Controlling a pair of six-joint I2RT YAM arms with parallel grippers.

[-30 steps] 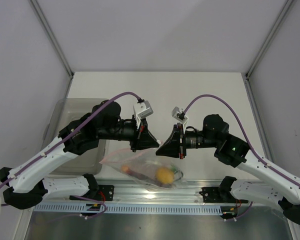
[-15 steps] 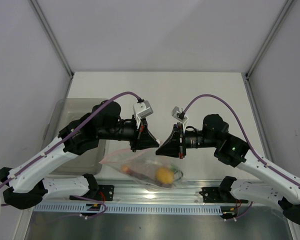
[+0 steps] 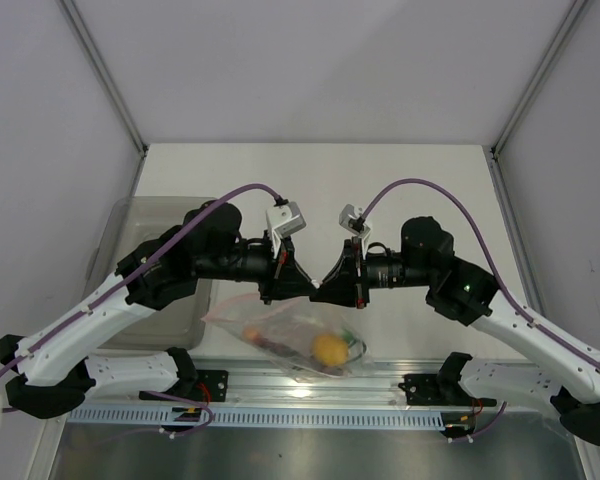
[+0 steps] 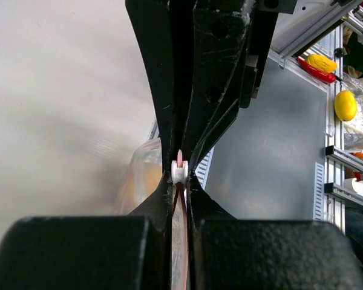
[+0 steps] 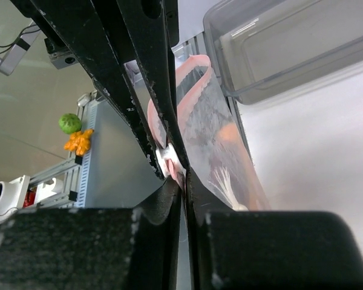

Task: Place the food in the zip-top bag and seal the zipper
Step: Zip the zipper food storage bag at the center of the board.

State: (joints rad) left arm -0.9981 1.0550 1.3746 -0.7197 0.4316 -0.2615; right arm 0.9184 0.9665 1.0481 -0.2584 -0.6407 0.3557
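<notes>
Top view: the left gripper (image 3: 302, 288) and right gripper (image 3: 323, 292) meet tip to tip over the near part of the white table (image 3: 310, 190). Their jaws are too small here to judge. The clear, crinkly, roughly square zip-top bag (image 3: 270, 325) hangs from them toward 6 o'clock. Inside it a round yellow lemon-like toy fruit (image 3: 328, 348) sits at 5 o'clock, an elongated dark red-orange toy piece (image 3: 265, 343) at 7 o'clock, and thin green toy stems (image 3: 353, 345) at the right edge. A translucent grey rectangular bin (image 3: 125, 215) stands at 9 o'clock from the bag, partly under the left arm.

Left wrist view: the left gripper's fingers are pressed together on the thin pinkish-red press-seal zipper strip (image 4: 179, 158). A small white clip (image 4: 179, 172) sits at their tips. The right gripper's black fingers come in from 12 o'clock and meet them there. The bag shows as a blur at 8 o'clock.

Right wrist view: the right gripper's fingers leave only a narrow slit. The zipper strip runs into it from 12 o'clock, but I cannot tell whether they clamp it. The bag, with orange showing inside, stretches toward 1 o'clock, and the bin lies at 2 o'clock. A small green toy (image 5: 68, 122) and a small orange toy (image 5: 78, 142) rest at 9 o'clock, off the table.
</notes>
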